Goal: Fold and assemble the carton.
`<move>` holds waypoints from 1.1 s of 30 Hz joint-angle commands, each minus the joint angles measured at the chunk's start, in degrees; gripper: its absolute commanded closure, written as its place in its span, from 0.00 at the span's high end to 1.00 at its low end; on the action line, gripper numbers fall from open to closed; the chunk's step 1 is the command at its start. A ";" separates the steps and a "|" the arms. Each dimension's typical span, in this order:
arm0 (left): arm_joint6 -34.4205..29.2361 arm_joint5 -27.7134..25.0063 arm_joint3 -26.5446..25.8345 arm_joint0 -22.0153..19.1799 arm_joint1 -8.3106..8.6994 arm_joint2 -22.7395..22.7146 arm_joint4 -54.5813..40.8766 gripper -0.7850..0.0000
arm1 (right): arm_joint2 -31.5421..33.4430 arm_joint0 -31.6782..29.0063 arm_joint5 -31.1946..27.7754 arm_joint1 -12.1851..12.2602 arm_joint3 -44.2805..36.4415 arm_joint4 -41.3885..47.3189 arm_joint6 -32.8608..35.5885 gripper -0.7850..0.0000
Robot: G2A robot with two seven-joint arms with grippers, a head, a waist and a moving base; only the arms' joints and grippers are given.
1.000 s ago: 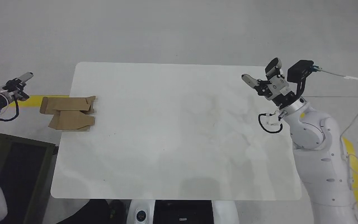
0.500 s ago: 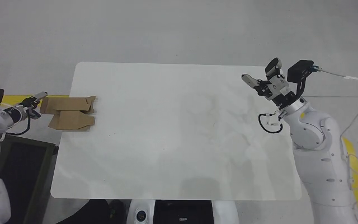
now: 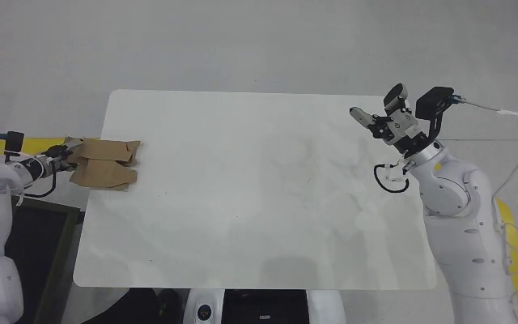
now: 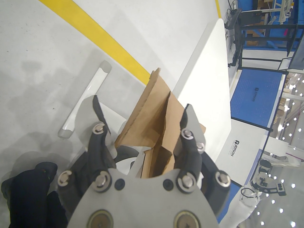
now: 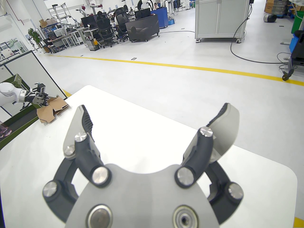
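The flat brown cardboard carton (image 3: 101,162) lies at the left edge of the white table (image 3: 259,211), partly hanging past the rim. My left gripper (image 3: 63,151) is at the carton's outer end, open, with the cardboard (image 4: 152,122) between its fingers; one finger (image 4: 187,129) lies against the sheet, the other (image 4: 98,117) stands apart. Near the table's far right edge, my right gripper (image 3: 379,113) hovers open with nothing in it. The right wrist view has the right gripper (image 5: 154,119) up close and, far off, the carton (image 5: 51,110) and the left gripper (image 5: 39,97).
A dark green bin (image 3: 28,243) stands on the floor left of the table, below the carton's overhang. A yellow floor line (image 4: 95,36) runs past that side. The wide tabletop between the two arms is bare.
My left gripper has travelled right from beyond the table's edge and now straddles the carton's outer end. The carton has shifted slightly. The right arm is still.
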 commanded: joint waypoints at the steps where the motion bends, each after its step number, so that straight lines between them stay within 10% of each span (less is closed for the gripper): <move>1: -0.11 -0.18 0.00 0.06 -0.04 -0.06 -0.63 0.00 | 0.00 0.00 0.00 0.00 0.00 0.00 0.00 1.00; 23: -5.93 -8.91 -9.27 -3.95 0.34 -3.07 -13.41 0.00 | 0.00 0.00 0.00 0.00 0.00 0.00 0.00 1.00; 33: -10.32 -11.06 -21.58 -5.26 -2.82 3.65 -18.74 0.00 | 0.00 0.00 0.00 0.00 0.00 0.00 0.00 1.00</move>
